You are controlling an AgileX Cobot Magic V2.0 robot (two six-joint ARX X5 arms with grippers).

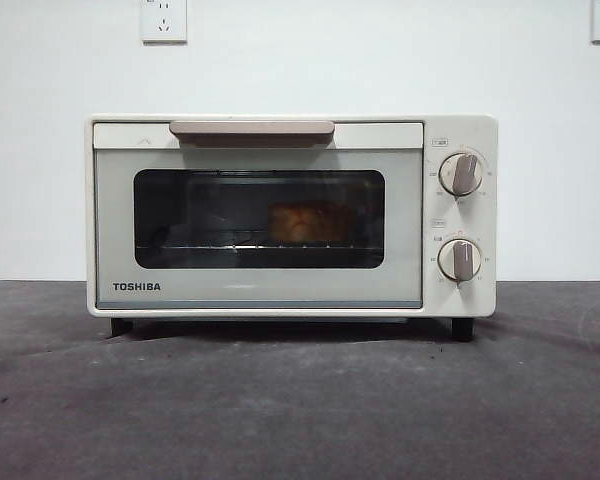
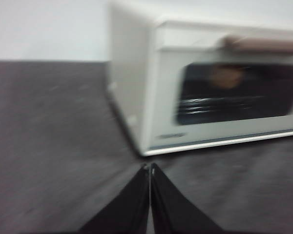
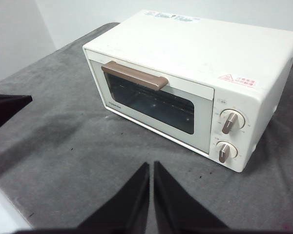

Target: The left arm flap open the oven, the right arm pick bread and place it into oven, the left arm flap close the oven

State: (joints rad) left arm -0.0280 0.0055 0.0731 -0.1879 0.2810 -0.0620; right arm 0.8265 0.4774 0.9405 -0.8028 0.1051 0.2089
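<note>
Cream-white oven standing square on the grey bench, door shut, beige bar handle along the top edge. Golden bread visible through the dark glass window, resting on the wire rack inside, a little toward 3 o'clock of the window's middle. Two round knobs stacked at the 3 o'clock side of the front panel. Two wall sockets high at 11 and 2 o'clock on the white wall.

Left claw closed to a point, gripping nothing, hanging low above the bench just off the oven's near front corner; picture from that wrist blurred. Right claw likewise closed and empty, held well back and high, looking down on the oven's top and door. Black wedge tip at 9 o'clock in the right wrist view, probably the left claw again.

Judged from door shut and bread inside: task apparently at its end, only the retreat left.

Risks from here, as a guess only:
- Left claw, so near the front corner, clipping the oven's side or foot on withdrawal and shoving the whole box across the cloth-like bench surface.
- Door perhaps not fully latched; impossible to tell from these views whether the seam is tight, so a rebound could leave it ajar.
- Any such knock jolting the loaf on the rack.
</note>
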